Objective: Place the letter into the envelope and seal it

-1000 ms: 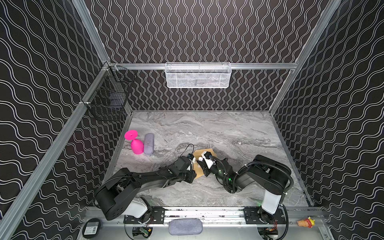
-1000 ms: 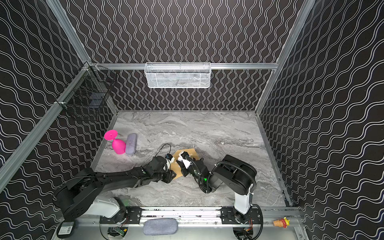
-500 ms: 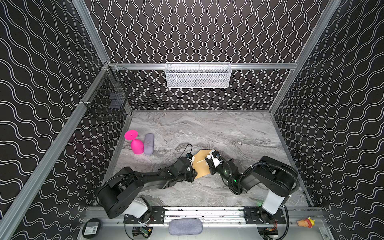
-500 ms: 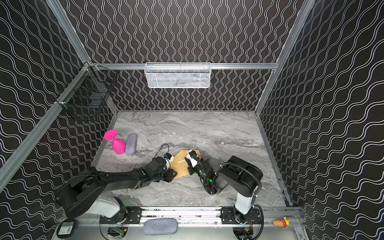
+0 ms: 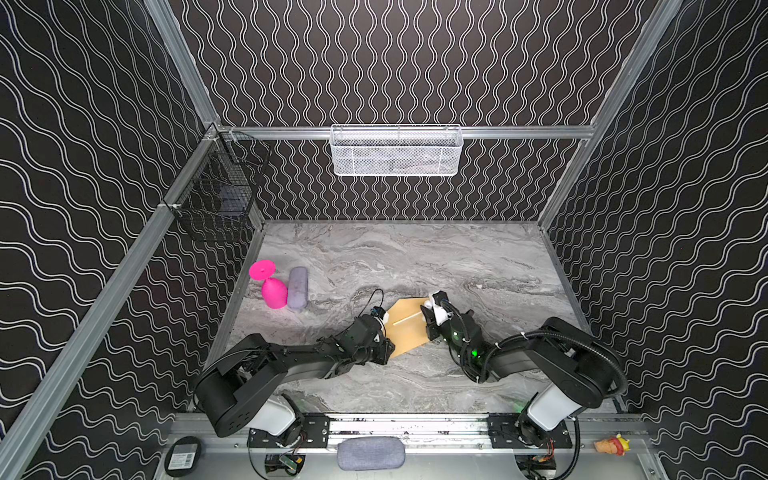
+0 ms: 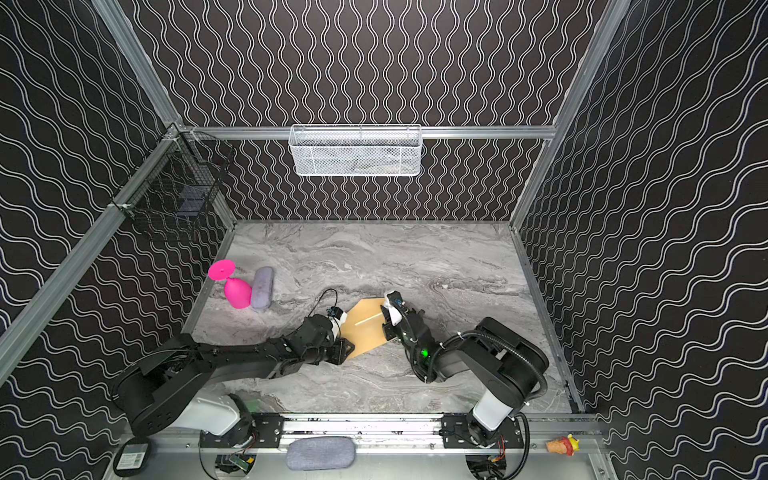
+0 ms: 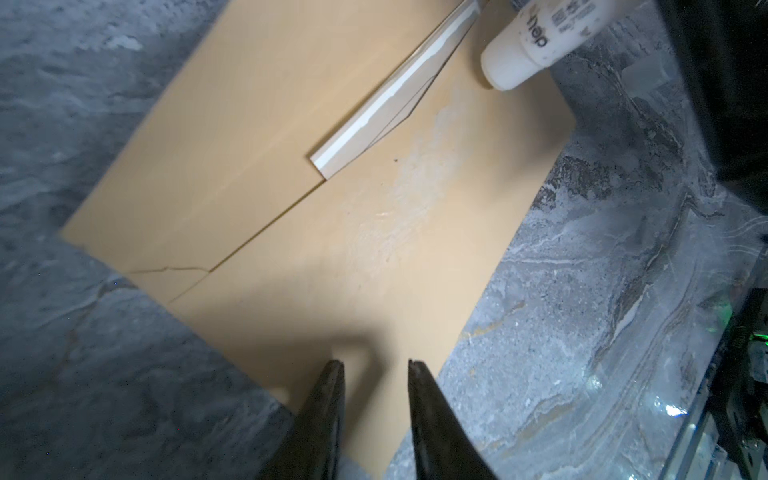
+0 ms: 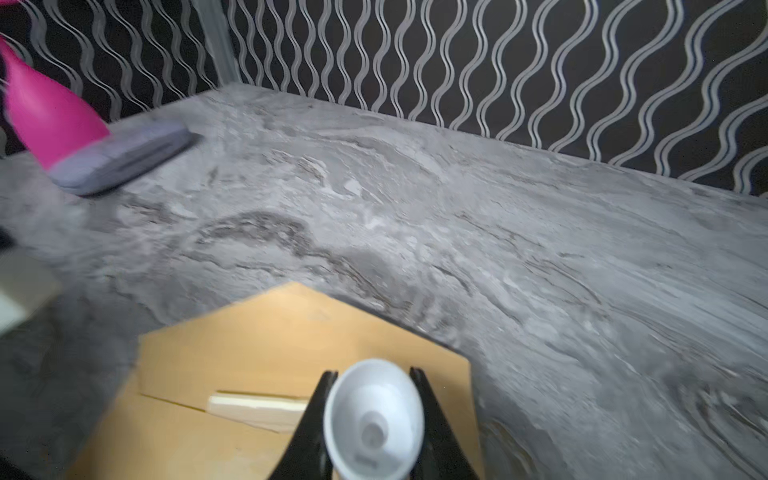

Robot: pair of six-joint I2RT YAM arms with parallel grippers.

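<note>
A: Where's the envelope (image 5: 409,332) sitting?

B: It's lying flat on the marble table (image 5: 415,257) with its flap open and pointing away from the arms' bases.

A: And the letter (image 7: 386,104)?

B: It's sitting in the envelope, with only a pale strip poking out of the mouth. The rest is hidden inside, so I'm not making out any print.

A: Left gripper (image 7: 376,365)?

B: It's hovering over the envelope's near corner with its fingers a little apart and nothing between them but paper showing through the gap. I can't tell whether the tips are touching the sheet, because shadow is covering that spot.

A: Right gripper (image 8: 374,372)?

B: It's clamping a white glue stick (image 8: 374,415) and holding it over the envelope's other end, beside the strip. The tube is getting cut off by the frame edge in the left wrist view. In both top views the fingers are mostly hiding behind the wrist.

A: Anything else?

B: A pale dull patch is showing on the envelope body near the mouth. The right wrist view is blurring at its edges. A pink goblet (image 5: 272,289) and a grey case (image 5: 298,287) are lying well apart from the envelope, on the left arm's side and touching each other.
</note>
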